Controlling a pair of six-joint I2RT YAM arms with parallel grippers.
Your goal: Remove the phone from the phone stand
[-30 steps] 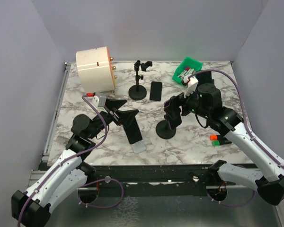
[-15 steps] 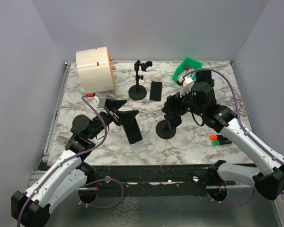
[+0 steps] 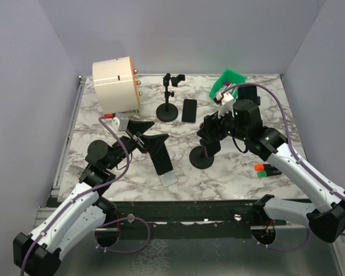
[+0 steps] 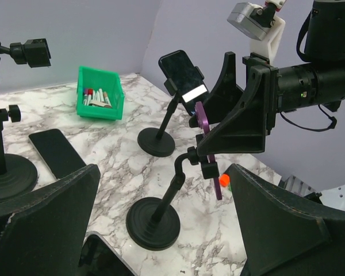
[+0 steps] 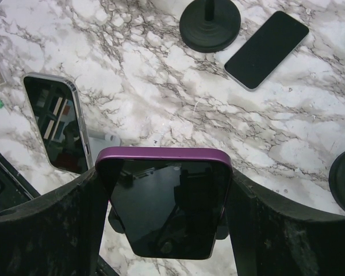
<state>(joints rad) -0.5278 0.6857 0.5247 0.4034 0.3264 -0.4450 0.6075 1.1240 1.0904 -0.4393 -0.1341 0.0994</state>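
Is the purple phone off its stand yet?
No, the purple phone sits clamped on the stand, between the fingers of the right gripper.

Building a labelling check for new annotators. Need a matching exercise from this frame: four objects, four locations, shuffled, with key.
Things:
1. purple phone
2. black phone
3. green bin
4. cream drum

Places:
A. far left corner of the table
B. on its stand, between the fingers of the right gripper
C. far right, holding markers
D. flat on the table, beside the base of an empty stand

Pairs: 1-B, 2-D, 3-C, 4-A
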